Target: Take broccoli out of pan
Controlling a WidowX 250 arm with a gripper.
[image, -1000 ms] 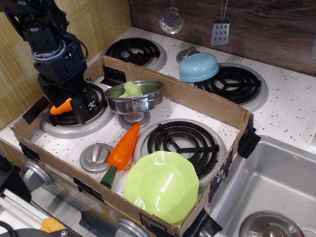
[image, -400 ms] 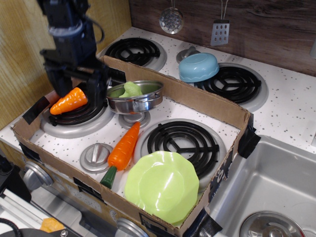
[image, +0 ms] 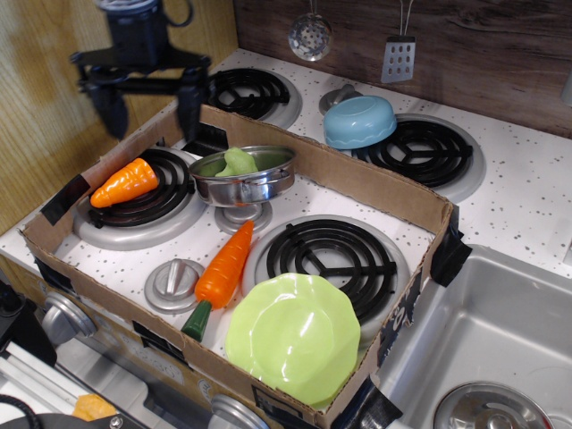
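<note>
The broccoli (image: 238, 162), a small light-green lump, lies inside the pan (image: 246, 177), a shiny steel pot standing on the stove inside the cardboard box. My gripper (image: 150, 107) is open and empty, its two fingers spread wide. It hangs high above the box's back left wall, up and to the left of the pan, apart from everything.
An orange carrot (image: 125, 182) lies on the left burner. A larger carrot (image: 223, 265) with a dark-green stem lies in the box's middle. A lime-green plate (image: 293, 336) sits at the front. A light-blue bowl (image: 359, 121) is upside down behind the cardboard box (image: 375, 189). A sink (image: 500, 331) is at right.
My gripper let go of the small carrot on the left burner, opened wide, and rose up and back toward the box's rear left wall.
</note>
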